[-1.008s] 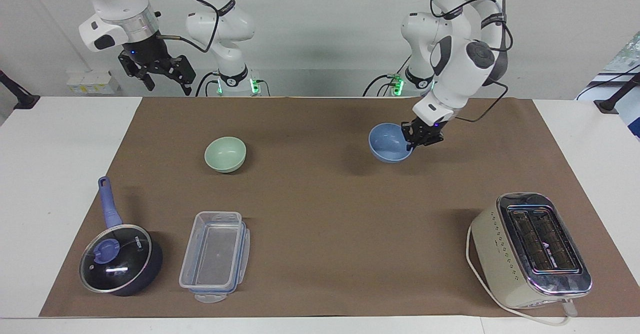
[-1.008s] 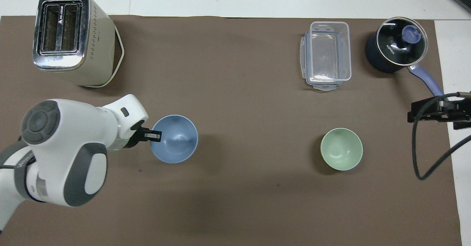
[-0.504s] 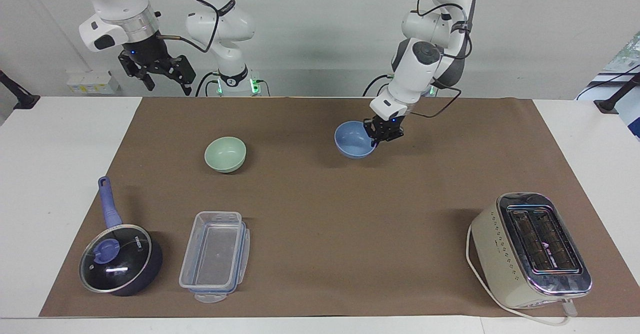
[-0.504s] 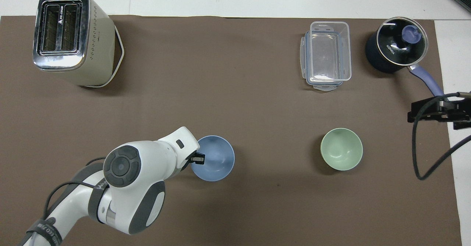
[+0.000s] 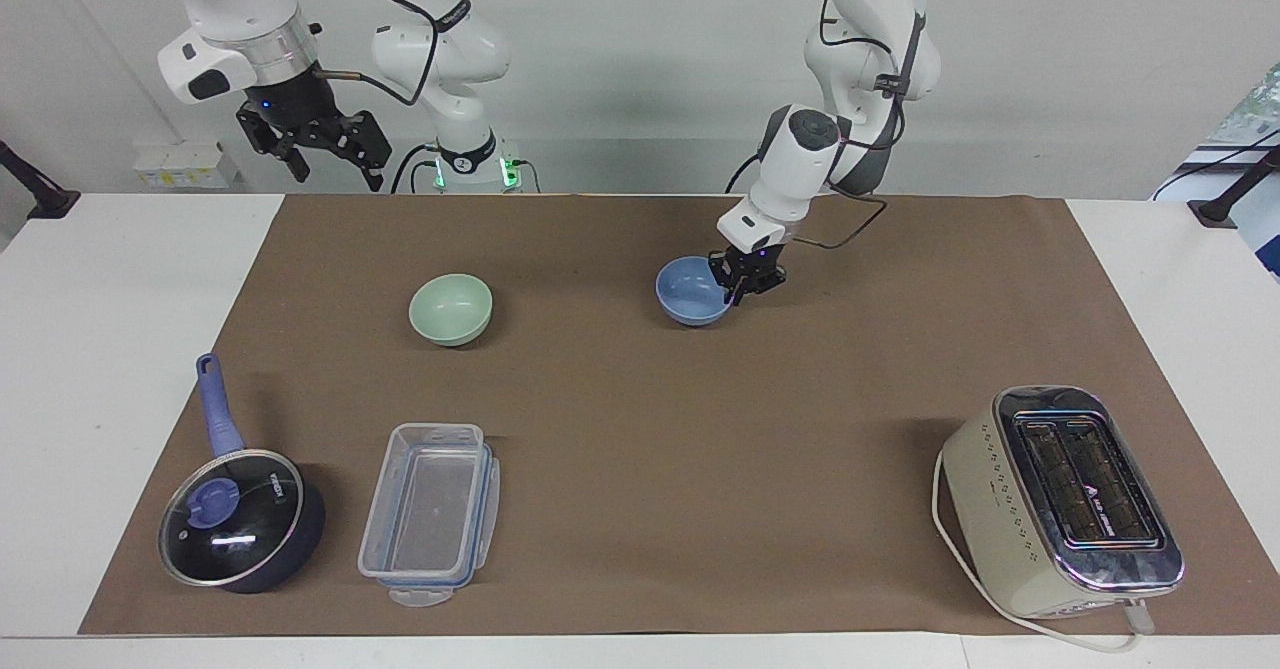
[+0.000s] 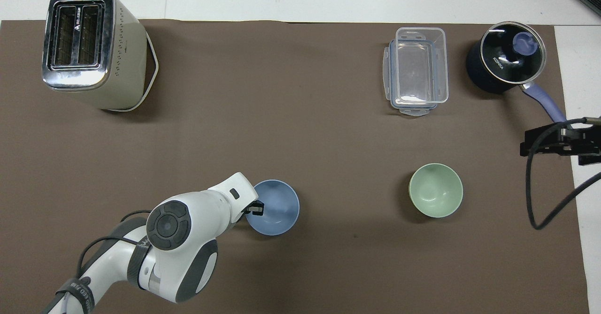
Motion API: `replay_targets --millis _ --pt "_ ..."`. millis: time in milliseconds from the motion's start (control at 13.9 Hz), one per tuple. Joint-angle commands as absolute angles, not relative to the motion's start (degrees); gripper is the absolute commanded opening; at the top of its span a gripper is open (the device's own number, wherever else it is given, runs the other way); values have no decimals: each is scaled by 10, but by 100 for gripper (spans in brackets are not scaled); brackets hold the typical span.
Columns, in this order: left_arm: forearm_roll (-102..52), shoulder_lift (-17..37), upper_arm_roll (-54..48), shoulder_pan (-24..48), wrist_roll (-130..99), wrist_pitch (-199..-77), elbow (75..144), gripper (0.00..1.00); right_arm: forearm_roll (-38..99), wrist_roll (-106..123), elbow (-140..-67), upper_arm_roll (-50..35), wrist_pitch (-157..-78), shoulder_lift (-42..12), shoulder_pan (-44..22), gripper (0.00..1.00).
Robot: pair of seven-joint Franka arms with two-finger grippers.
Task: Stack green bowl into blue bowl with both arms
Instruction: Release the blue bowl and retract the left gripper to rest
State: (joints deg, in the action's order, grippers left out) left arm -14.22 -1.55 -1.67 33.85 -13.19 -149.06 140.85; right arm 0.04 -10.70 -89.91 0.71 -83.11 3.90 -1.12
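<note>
The blue bowl (image 5: 690,292) (image 6: 277,208) stands upright, low at the middle of the brown mat. It touches the mat. My left gripper (image 5: 735,284) (image 6: 256,207) is opening on its rim, on the side toward the left arm's end. The green bowl (image 5: 451,308) (image 6: 435,190) sits upright on the mat toward the right arm's end, about level with the blue bowl and well apart from it. My right gripper (image 5: 318,152) (image 6: 558,143) is open and empty, raised over the mat's edge at the right arm's end, where it waits.
A cream toaster (image 5: 1065,499) (image 6: 89,46) stands farthest from the robots at the left arm's end. A clear plastic container (image 5: 430,514) (image 6: 417,70) and a dark blue lidded saucepan (image 5: 240,519) (image 6: 504,63) stand farther out than the green bowl.
My left gripper has carried the blue bowl toward the middle of the mat, closer to the green bowl, and lowered it. The right arm and green bowl have not moved.
</note>
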Motion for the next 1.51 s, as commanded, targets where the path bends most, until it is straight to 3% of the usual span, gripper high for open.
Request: replay_targets --millis 0,432,1008,1440 --pt "-149 -29 -6 345 -132 -1493 1412 100 9 -98 -913 5 -839 51 -4 100" --pt "-123 -32 -4 260 -115 -1289 1288 100 9 -98 -918 5 -853 51 -4 100" --pt "-64 -28 -4 85 41 -1150 1174 100 10 -64 -924 5 -865 54 -4 100" --pt "-5 -3 -4 15 112 -1016 1039 100 16 -62 -989 4 -924 74 -5 100"
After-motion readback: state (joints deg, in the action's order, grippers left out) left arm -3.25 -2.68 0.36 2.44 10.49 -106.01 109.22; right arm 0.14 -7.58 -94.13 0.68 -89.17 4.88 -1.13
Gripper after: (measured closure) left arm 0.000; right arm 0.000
